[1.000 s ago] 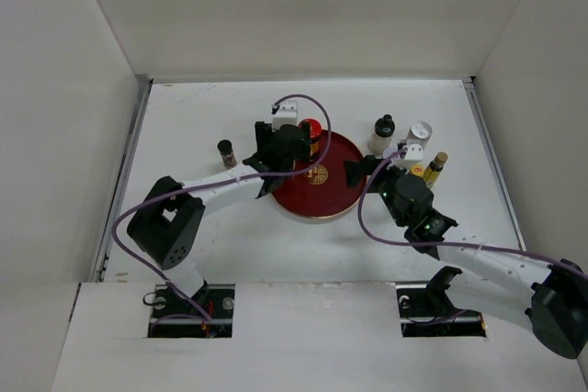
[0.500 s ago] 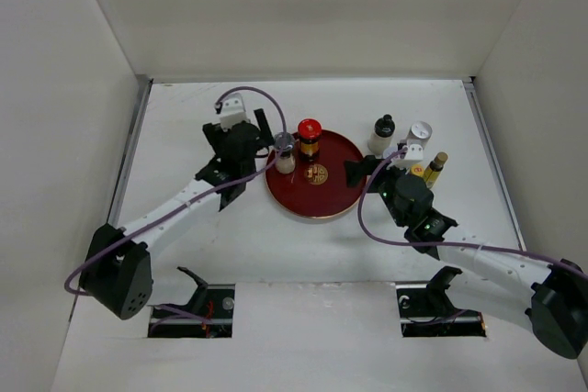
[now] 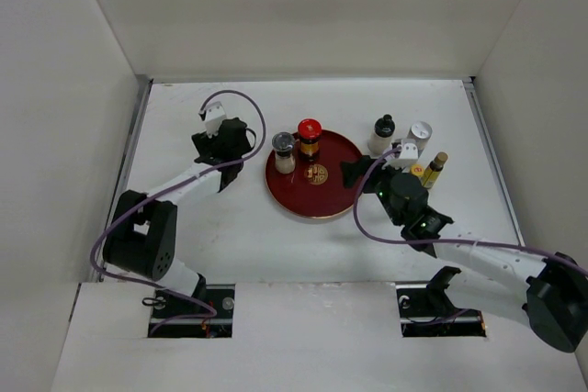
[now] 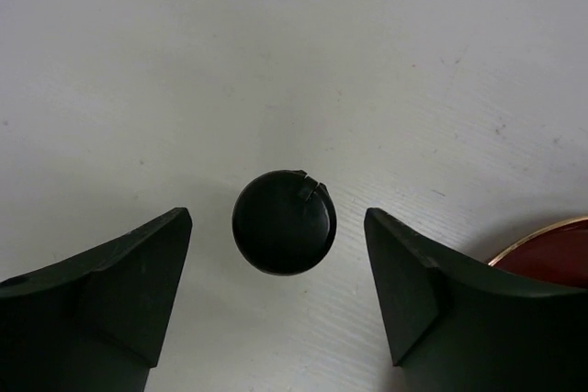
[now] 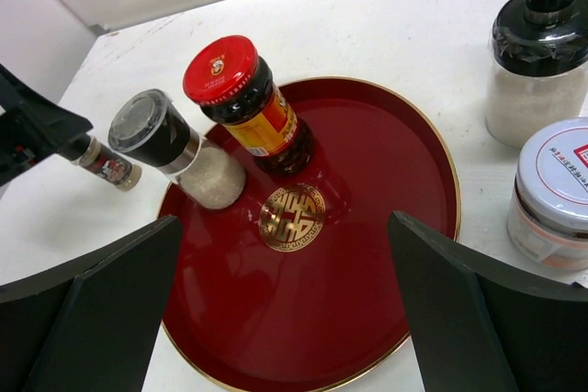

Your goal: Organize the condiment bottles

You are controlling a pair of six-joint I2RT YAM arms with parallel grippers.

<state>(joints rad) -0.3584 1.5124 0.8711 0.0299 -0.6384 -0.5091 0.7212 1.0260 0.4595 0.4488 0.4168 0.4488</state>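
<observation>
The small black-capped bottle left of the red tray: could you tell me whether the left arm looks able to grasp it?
Probably yes: the left gripper hangs directly above the black-capped bottle, its open jaws flanking the cap with gaps either side. The red tray lies off to one side.

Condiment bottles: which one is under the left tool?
The small black-capped bottle alone on the table left of the round red tray; its cap sits centred between the left tool's open fingers. The rest stand on the tray or right of it.
</observation>
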